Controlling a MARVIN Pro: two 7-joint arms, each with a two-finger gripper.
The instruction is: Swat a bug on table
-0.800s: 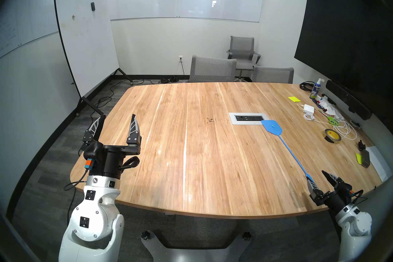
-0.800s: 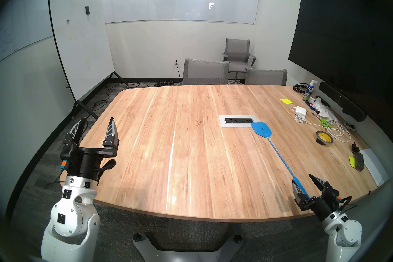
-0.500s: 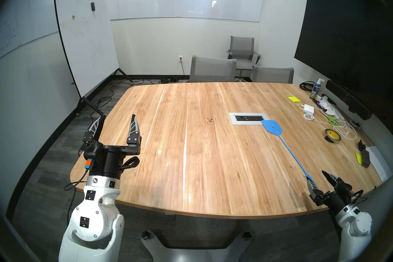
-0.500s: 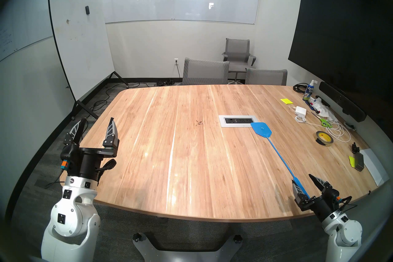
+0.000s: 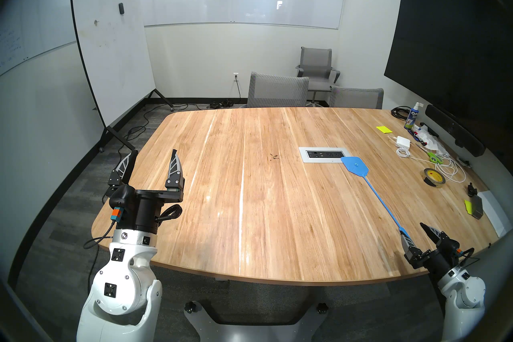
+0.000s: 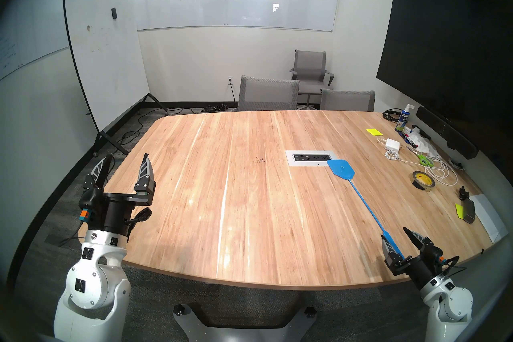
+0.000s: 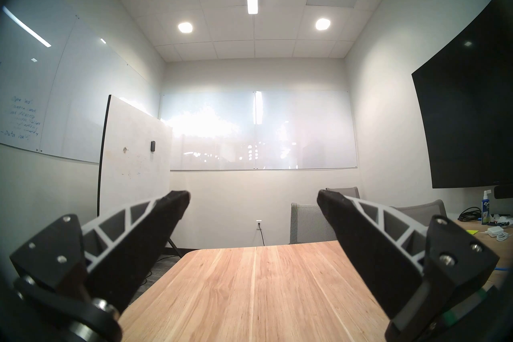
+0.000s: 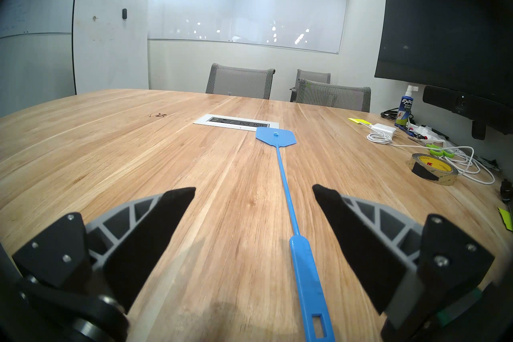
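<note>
The bug (image 5: 274, 157) is a tiny dark speck cluster on the light wooden table (image 5: 249, 222), left of the white-framed outlet panel (image 5: 323, 154); it also shows in the right wrist view (image 8: 158, 115). A blue fly swatter (image 5: 372, 188) lies flat on the table, head by the panel, handle end between the fingers of my right gripper (image 5: 412, 233). In the right wrist view the handle (image 8: 308, 277) lies between the spread fingers (image 8: 361, 244), untouched. My right gripper is open. My left gripper (image 5: 154, 154) is open and empty, raised over the table's left edge.
Clutter lies along the table's right side: a tape roll (image 5: 434, 178), green scissors (image 5: 434, 158), white charger and cable (image 5: 404, 143), yellow sticky notes (image 5: 383, 129), spray bottle (image 5: 413, 116). Grey chairs (image 5: 277, 90) stand at the far edge. A rolling whiteboard (image 5: 111, 50) stands to the left.
</note>
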